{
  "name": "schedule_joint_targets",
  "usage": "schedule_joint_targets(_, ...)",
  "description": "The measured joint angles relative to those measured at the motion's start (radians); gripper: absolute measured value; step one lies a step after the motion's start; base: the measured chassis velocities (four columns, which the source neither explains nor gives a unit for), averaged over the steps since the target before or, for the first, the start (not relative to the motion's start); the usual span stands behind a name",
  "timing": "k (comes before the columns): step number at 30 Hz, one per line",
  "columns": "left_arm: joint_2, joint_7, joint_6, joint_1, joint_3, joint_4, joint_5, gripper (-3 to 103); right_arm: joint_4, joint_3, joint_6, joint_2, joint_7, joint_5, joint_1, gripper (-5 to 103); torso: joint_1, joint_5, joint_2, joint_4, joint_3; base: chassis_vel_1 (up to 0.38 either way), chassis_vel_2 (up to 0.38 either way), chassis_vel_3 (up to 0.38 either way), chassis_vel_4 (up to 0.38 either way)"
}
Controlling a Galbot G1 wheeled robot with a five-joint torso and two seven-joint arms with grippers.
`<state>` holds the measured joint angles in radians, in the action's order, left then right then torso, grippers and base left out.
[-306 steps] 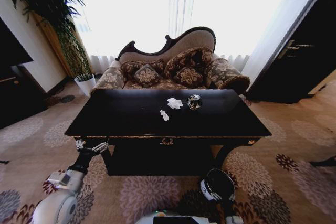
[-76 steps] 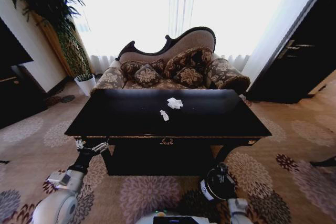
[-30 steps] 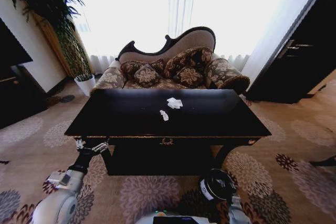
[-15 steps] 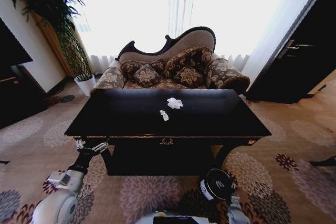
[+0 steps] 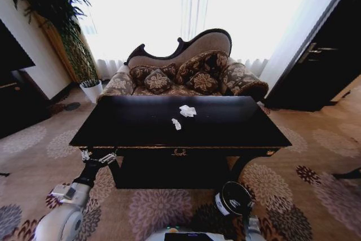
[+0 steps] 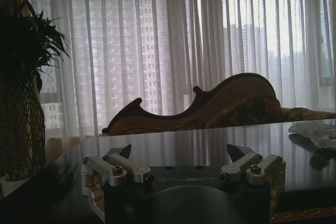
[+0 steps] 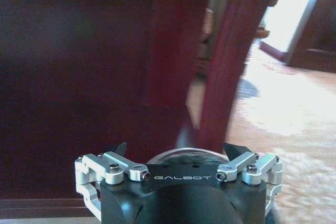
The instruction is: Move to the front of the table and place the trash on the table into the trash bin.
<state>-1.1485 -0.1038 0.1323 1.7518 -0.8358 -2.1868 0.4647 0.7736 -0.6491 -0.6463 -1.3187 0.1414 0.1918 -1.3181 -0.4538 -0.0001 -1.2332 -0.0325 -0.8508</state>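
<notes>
The dark crushed can is gone from the long shiny black bench [image 5: 141,125] now. Two bits of white crumpled paper trash [image 5: 187,110] are still lying near its middle. The right hand [image 7: 177,157] is pulling back by the small round dark trash bin [image 5: 232,198] in front of the bench, fingers spread wide and holding nothing. One piece looks done. The left hand [image 5: 97,156] is waiting at the bench's front left corner, spread wide too.
</notes>
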Motion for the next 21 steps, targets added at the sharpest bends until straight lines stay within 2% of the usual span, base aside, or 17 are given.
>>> schedule_joint_targets(3,0.000,0.000,0.000,0.000,0.000,0.000,0.000,100,0.061,-0.007,-0.032,-0.010,0.131,0.093,-0.064,100,0.000,-0.0002,0.000,0.0000,0.000,0.000,0.000,0.000,0.000)
schedule_joint_targets(5,0.000,0.000,0.000,0.000,0.000,0.000,0.000,100,0.075,-0.008,-0.035,-0.011,0.158,0.117,-0.076,100,0.000,-0.0001,0.000,0.0000,0.000,0.000,0.000,0.000,0.000)
schedule_joint_targets(7,0.000,0.000,0.000,0.000,0.000,0.000,0.000,100,0.119,-0.017,-0.044,-0.013,0.250,0.188,-0.117,100,0.000,-0.0002,0.000,0.0000,0.000,0.000,0.000,0.000,0.000)
schedule_joint_targets(8,0.000,0.000,0.000,0.000,0.000,0.000,0.000,100,0.119,-0.017,-0.044,-0.013,0.250,0.188,-0.117,100,0.000,-0.0002,0.000,0.0000,0.000,0.000,0.000,0.000,0.000)
schedule_joint_targets(11,0.000,0.000,0.000,0.000,0.000,0.000,0.000,100,0.202,-0.033,-0.056,-0.021,0.361,0.263,-0.184,100,0.000,-0.0002,0.000,0.0000,0.000,0.000,0.000,0.000,0.000)
schedule_joint_targets(15,0.000,0.000,0.000,0.000,0.000,0.000,0.000,100,0.289,-0.053,-0.058,-0.033,0.389,0.296,-0.248,100,0.000,-0.0003,0.000,0.0001,0.000,0.000,0.000,0.000,0.000)
schedule_joint_targets(21,0.000,0.000,0.000,0.000,0.000,0.000,0.000,100,0.471,-0.098,-0.059,-0.063,0.377,0.307,-0.362,100,0.000,-0.0003,0.000,0.0000,0.000,0.000,0.000,0.000,0.000)
